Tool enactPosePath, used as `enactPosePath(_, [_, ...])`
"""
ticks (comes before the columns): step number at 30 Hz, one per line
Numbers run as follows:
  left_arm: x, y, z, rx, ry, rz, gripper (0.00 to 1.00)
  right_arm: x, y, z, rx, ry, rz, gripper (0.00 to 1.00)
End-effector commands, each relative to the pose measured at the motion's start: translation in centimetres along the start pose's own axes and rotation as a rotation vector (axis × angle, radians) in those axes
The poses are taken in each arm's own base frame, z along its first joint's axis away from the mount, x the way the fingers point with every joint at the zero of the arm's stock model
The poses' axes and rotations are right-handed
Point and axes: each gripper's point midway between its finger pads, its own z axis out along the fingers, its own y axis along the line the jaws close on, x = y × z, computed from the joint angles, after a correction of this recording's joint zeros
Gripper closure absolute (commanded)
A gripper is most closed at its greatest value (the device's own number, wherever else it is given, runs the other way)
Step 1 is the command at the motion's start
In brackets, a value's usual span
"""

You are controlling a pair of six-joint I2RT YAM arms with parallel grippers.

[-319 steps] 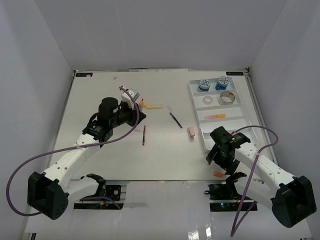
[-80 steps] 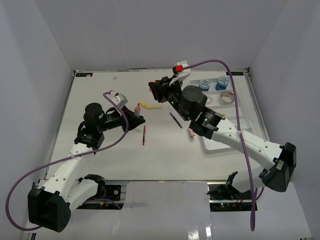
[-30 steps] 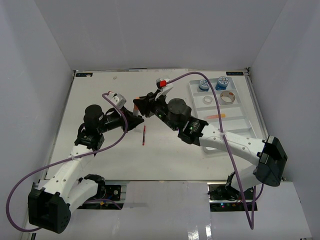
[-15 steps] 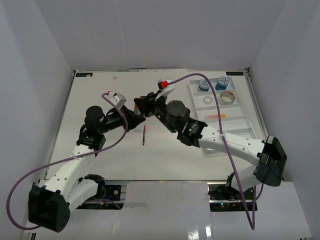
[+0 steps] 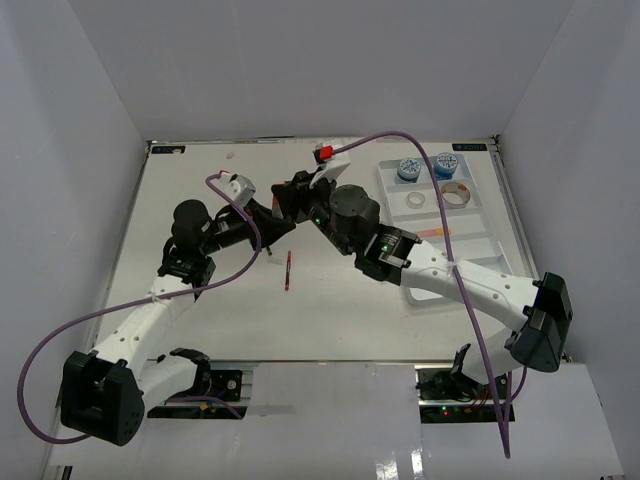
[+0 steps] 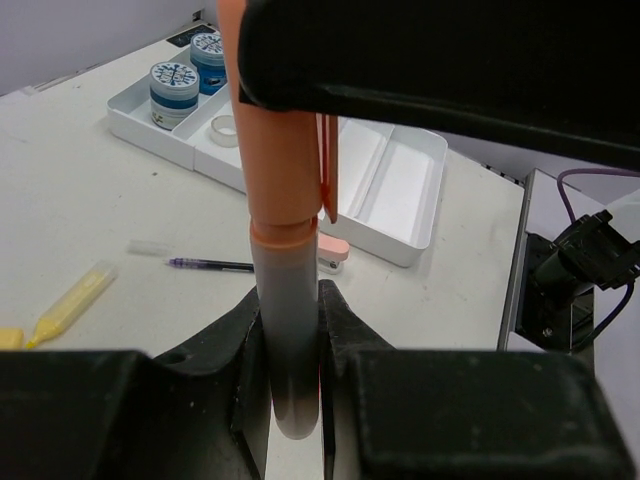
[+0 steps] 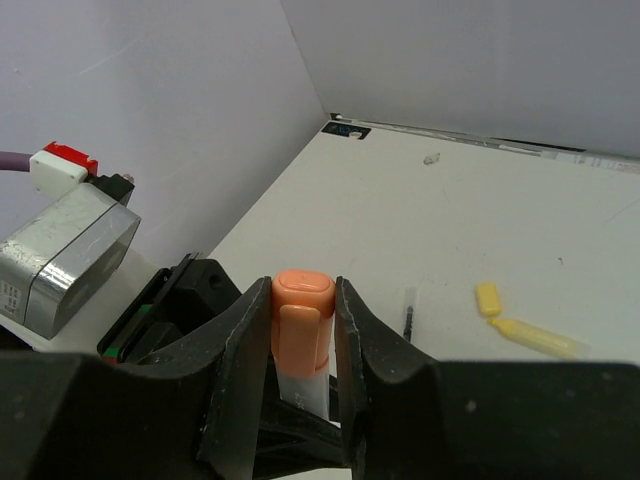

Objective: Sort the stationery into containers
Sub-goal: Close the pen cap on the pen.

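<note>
An orange highlighter (image 6: pixel 283 200) hangs in the air between my two grippers, left of the table's middle. My left gripper (image 6: pixel 291 312) is shut on its grey barrel (image 6: pixel 285 340). My right gripper (image 7: pixel 298 292) is shut on its orange cap (image 7: pixel 302 300), facing the left one. In the top view the two grippers meet, left gripper (image 5: pixel 266 216) and right gripper (image 5: pixel 291 193). The white divided tray (image 5: pixel 478 240) at the far right holds two blue-white tubs (image 5: pixel 408 168), two tape rolls (image 5: pixel 455 195) and an orange piece (image 5: pixel 435 232).
A red pen (image 5: pixel 288 270) lies on the table near the grippers. A yellow highlighter (image 7: pixel 535 338) lies with its cap (image 7: pixel 488 298) off beside it. A dark pen (image 6: pixel 210 264) and a pink stapler (image 6: pixel 333 252) lie between the grippers and the tray (image 6: pixel 400 190).
My right gripper has risen and come across from the tray to join the left one on the orange highlighter. The right jaw has closed; the left has stayed shut.
</note>
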Motion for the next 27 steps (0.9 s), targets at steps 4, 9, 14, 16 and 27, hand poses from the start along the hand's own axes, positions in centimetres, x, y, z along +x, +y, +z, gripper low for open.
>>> enactPosePath(4, [-5.5, -2.7, -0.4, 0.095, -0.137, 0.207, 1.00, 8.5, 0.5, -1.7, -0.094, 0.302, -0.153, 0.92])
enactPosePath(9, [-4.8, -3.3, -0.7, 0.120, -0.119, 0.209, 1.00, 9.1, 0.7, -2.2, -0.153, 0.314, -0.224, 0.92])
enactPosePath(14, [-5.0, -2.8, -0.9, 0.079, -0.144, 0.223, 1.00, 9.0, -0.8, -2.6, -0.059, 0.326, -0.186, 0.92])
enactPosePath(16, [-5.0, -2.8, -1.0, 0.070, -0.159, 0.230, 1.00, 8.9, -1.0, -2.9, -0.048, 0.325, -0.171, 0.92])
enactPosePath(27, [-4.8, -2.6, -1.2, 0.055, -0.190, 0.244, 1.00, 10.1, -1.3, -3.9, -0.072, 0.263, -0.074, 0.82])
